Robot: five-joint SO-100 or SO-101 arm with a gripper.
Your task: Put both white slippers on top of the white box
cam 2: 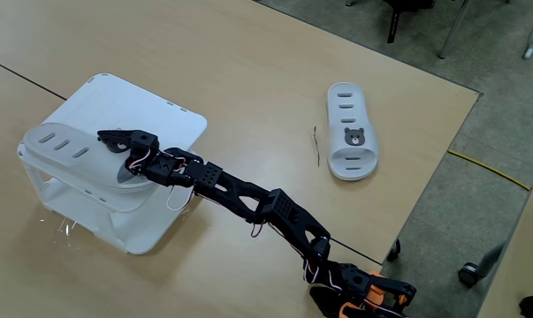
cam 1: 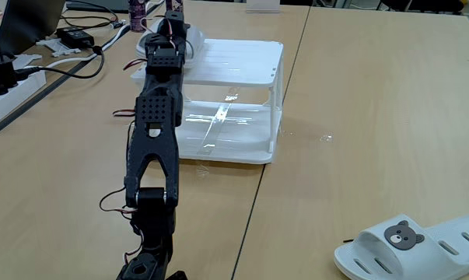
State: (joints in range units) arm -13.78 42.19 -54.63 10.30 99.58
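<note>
**benchbot:** Claw (cam 2: pixel 116 144) in the overhead-ish fixed view is reaching right over the white rack (cam 2: pixel 173 119), and one bear slipper (cam 2: pixel 67 150) is lying flat on the rack's top, heel end hanging toward the left corner. Black fingers are sitting at the slipper's toe end, looking like they're pinching its edge, though honestly I'm not able to tell if they're gripping or just resting there. Second slipper (cam 2: pixel 352 131) is lying badge-up on the table, well apart from the rack.

**servo_sam:** Low fixed view isn't helping much. Arm (cam 1: pixel 155 117) is stretching away from the camera and blocking its own claw (cam 1: pixel 170 31), so the jaws aren't readable. White slipper (cam 1: pixel 191 35) is peeking out past it on the rack (cam 1: pixel 242 58). Other slipper (cam 1: pixel 409 245) is sitting at bottom right.

**benchbot:** So I'm guessing halfway: one up top, one still waiting on the table.
</note>
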